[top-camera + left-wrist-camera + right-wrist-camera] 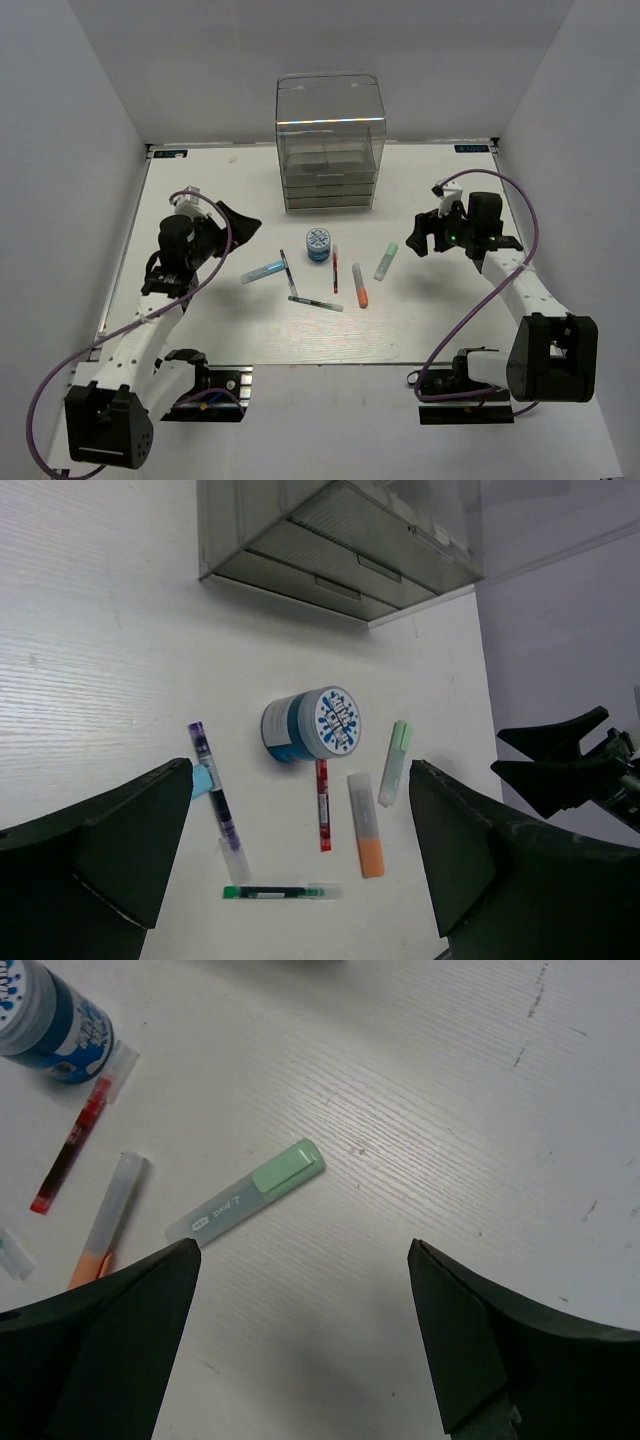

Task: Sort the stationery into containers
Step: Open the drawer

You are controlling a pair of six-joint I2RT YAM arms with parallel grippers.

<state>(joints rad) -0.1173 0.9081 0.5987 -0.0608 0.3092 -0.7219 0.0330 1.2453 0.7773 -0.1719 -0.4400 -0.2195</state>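
The stationery lies loose mid-table: a blue-and-white jar (319,243) (310,723), a light-blue marker (262,271), a dark pen (286,272) (217,800), a green pen (316,302) (280,891), a red pen (335,268) (323,805), an orange marker (360,284) (366,825) and a pale-green marker (386,260) (245,1205). Behind them stands the clear organiser (329,140) (340,540) with its grey drawers closed. My left gripper (232,228) (300,767) hovers open, left of the pile. My right gripper (425,238) (303,1245) hangs open just right of the pale-green marker. Both hold nothing.
White walls close in the table (200,200) on the left, right and back. Purple cables loop from both arms down to their bases at the near edge.
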